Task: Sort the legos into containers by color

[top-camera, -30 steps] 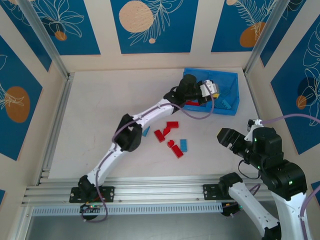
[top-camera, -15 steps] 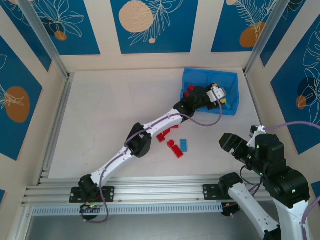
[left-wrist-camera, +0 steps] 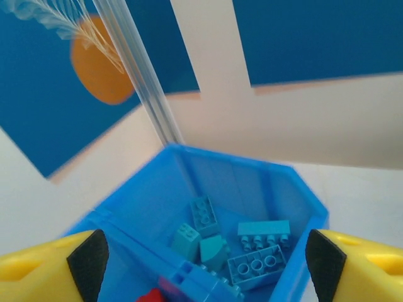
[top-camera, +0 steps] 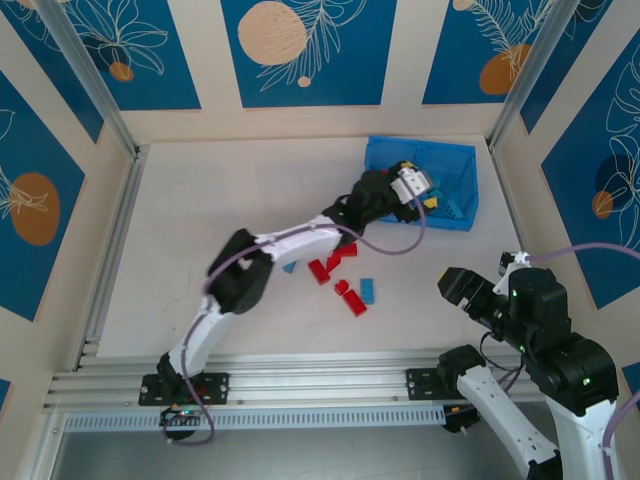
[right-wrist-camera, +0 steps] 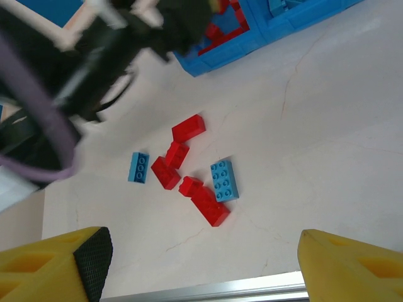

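Looking down from the top, my left claw (top-camera: 424, 192) hangs over the bin (top-camera: 462, 152), with the arm stretched across the worktop (top-camera: 200, 220). The loose bricks (top-camera: 350, 299) lie back toward my bases, some beside that forearm. My right claw (top-camera: 457, 284) sits level with them on their right with bare worktop between, so I judge it nearer and freer. At the left wrist, the left claw (left-wrist-camera: 206, 259) is spread wide and empty above teal bricks (left-wrist-camera: 257, 267) in one compartment. At the right wrist, the right claw (right-wrist-camera: 201, 248) is spread too and holds nothing. Red bricks (right-wrist-camera: 211, 207) and a blue brick (right-wrist-camera: 224, 180) lie ahead. The blue one's long axis runs roughly away from me, with red touching its left and open room on its right.
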